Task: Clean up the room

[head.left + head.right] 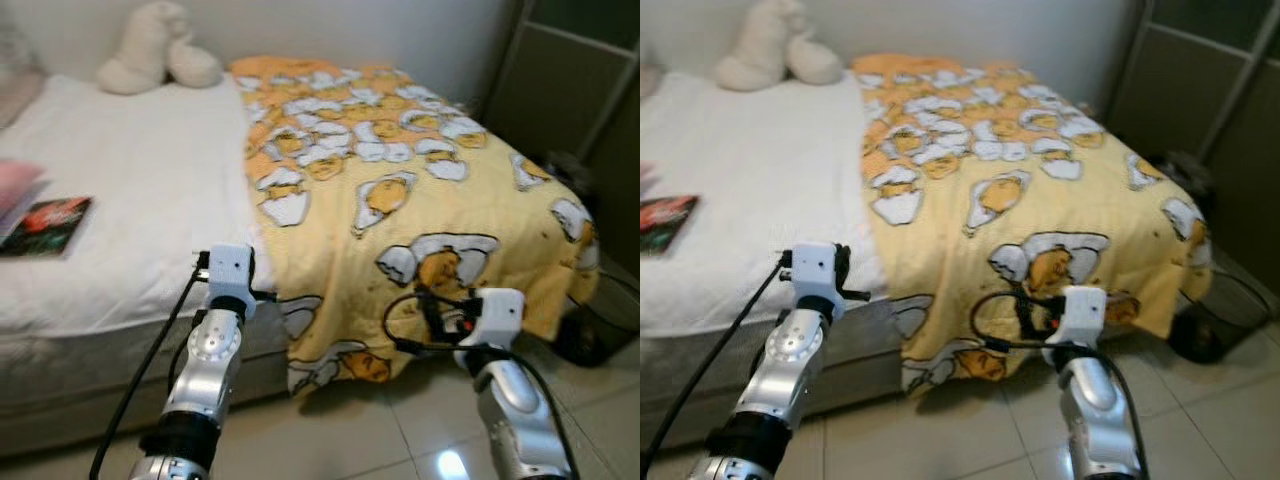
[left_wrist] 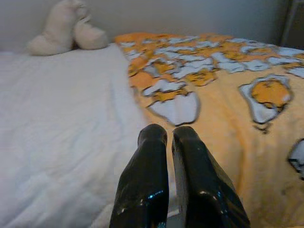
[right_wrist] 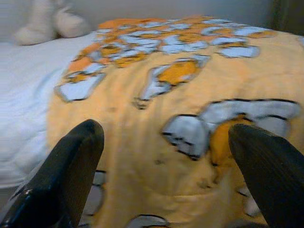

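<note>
At the bed's near edge, lower centre: right gripper (image 3: 166, 137) spread wide, holding nothing, the yellow blanket (image 1: 400, 190) draped just ahead of it. Left gripper (image 2: 169, 135) pinched closed, empty, over the white sheet (image 1: 130, 190) beside the blanket's edge. Magazine (image 1: 45, 225) far left; plush toy (image 1: 155, 45) upper left.

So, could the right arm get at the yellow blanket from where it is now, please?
Probably yes: the right gripper is open, its fingers point at the yellow blanket, and nothing lies between.
</note>
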